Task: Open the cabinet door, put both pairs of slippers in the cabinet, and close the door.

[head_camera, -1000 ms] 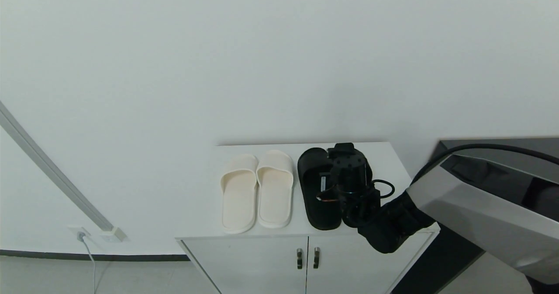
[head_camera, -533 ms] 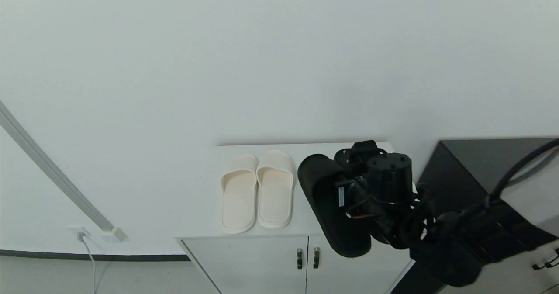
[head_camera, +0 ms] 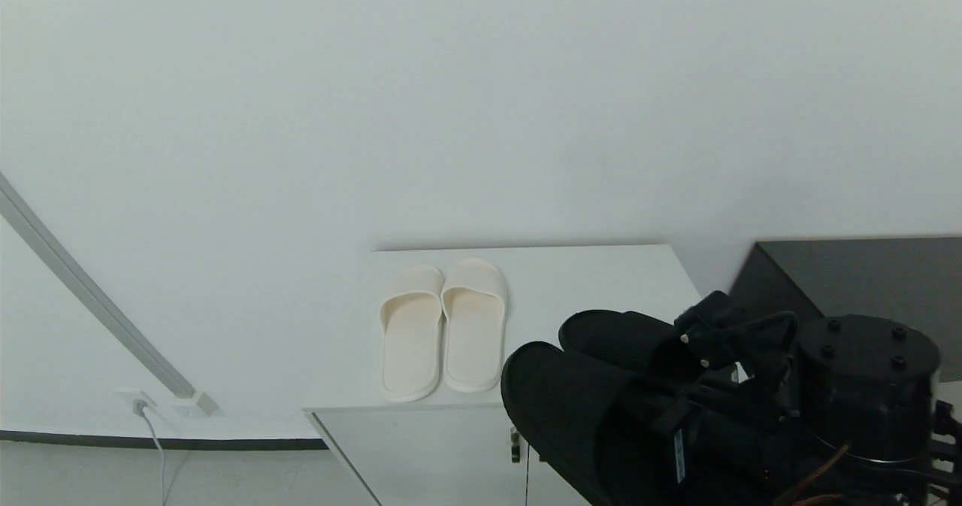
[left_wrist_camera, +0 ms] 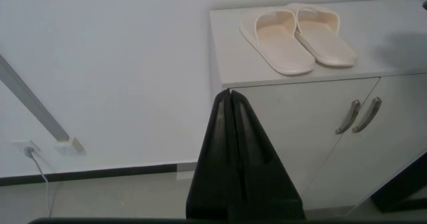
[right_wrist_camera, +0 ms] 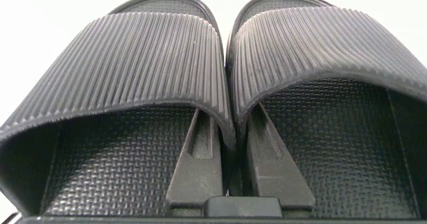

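Off the right front corner of the surface (head_camera: pixel 594 280), your right pincer (right_wrist_camera: pixel 228 114) clamps the black pair (head_camera: pixel 586 393) by the inner strap edges, the white pair (head_camera: pixel 443 329) sits on top, and the cabinet doors (left_wrist_camera: pixel 293 124) are shut, so door-opening looks due next, probably with your closed, empty left pincer (left_wrist_camera: pixel 231 97) on a handle (left_wrist_camera: pixel 360 115).

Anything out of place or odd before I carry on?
One oddity: the right gripper holds the black slippers clear of the cabinet top, yet both cabinet doors are shut. The white slippers lie neatly side by side on top. Nothing looks spilled or damaged.
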